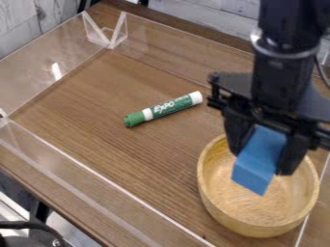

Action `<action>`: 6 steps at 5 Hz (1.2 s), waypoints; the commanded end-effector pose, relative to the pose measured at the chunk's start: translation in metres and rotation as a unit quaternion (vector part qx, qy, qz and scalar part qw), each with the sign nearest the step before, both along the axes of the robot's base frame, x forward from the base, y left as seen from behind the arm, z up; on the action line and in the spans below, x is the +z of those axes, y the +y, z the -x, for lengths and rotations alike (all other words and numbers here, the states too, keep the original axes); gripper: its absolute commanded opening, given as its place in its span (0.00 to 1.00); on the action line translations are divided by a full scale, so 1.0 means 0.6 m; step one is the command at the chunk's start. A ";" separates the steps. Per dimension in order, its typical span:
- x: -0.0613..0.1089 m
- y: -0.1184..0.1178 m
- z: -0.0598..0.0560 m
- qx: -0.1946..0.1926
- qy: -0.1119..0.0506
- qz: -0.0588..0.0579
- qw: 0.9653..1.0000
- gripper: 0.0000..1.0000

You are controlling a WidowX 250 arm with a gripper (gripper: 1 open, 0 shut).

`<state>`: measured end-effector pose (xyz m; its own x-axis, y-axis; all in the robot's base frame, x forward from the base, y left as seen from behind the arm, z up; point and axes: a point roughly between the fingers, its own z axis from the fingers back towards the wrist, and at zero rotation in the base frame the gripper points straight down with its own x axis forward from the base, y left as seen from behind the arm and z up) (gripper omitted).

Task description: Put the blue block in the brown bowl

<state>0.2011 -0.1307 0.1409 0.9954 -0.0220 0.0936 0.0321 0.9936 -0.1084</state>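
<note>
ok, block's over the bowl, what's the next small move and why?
Probably open the jaws, perhaps after a slight dip. The gripper is shut on the blue block, which hangs tilted inside the rim of the brown bowl, above its floor. Released here, it should land in the bowl.

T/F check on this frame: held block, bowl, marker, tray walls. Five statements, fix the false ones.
1. The gripper is shut on the bright-blue foam-like block. True.
2. The block lies flat on the floor of the round light-brown wooden bowl. False: it hangs tilted in the fingers, over the bowl.
3. The green-and-white marker lies inside the bowl. False: it lies on the wooden surface, left of the bowl.
4. The marker's cap is on. True.
5. Clear walls edge the surface. True.
</note>
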 end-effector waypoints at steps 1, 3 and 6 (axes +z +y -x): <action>-0.009 -0.002 -0.010 0.008 -0.023 0.008 1.000 0.00; -0.033 0.010 -0.022 0.017 -0.028 0.007 0.999 0.00; -0.045 0.021 -0.026 0.029 -0.031 0.016 0.999 0.00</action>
